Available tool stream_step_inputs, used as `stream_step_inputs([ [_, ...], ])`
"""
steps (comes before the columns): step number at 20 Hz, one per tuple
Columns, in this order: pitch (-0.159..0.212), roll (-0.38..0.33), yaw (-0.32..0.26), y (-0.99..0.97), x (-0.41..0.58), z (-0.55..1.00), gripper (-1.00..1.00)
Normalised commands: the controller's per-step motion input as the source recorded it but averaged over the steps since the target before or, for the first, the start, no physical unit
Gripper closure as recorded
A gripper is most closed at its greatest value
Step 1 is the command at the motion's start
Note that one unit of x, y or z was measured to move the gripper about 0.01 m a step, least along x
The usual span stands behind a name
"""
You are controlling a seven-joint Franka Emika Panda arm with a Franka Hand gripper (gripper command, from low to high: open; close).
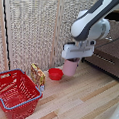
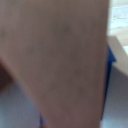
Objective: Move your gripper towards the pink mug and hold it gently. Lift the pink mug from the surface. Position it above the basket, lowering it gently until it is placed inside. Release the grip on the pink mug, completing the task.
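My gripper (image 1: 72, 61) is shut on the pink mug (image 1: 70, 67) and holds it in the air above the wooden floor, just to the exterior view's right of the low red bowl. The fingers are hidden by the mug. In the wrist view the pink mug (image 2: 55, 60) fills nearly the whole picture, blurred, with a dark blue fingertip (image 2: 110, 55) at its side. The red mesh basket (image 1: 13, 95) with a blue-grey rim stands on the floor at the exterior view's lower left, well apart from the mug.
A low red bowl (image 1: 55, 74) sits on the floor near the held mug. A yellow and brown packet (image 1: 38, 76) stands between the bowl and the basket. A pale slatted screen (image 1: 32, 29) stands behind. A dark ledge (image 1: 108, 53) runs along the exterior view's right.
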Motion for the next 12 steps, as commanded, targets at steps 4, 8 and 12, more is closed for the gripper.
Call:
stream_step_inputs([
  [4, 0.027, 0.000, 0.052, 0.18, 0.483, 0.97, 1.00],
  [8, 0.078, -0.001, 0.106, 0.43, 0.529, 0.79, 1.00],
  [12, 0.052, 0.000, 0.075, 0.62, 0.476, 0.56, 1.00],
])
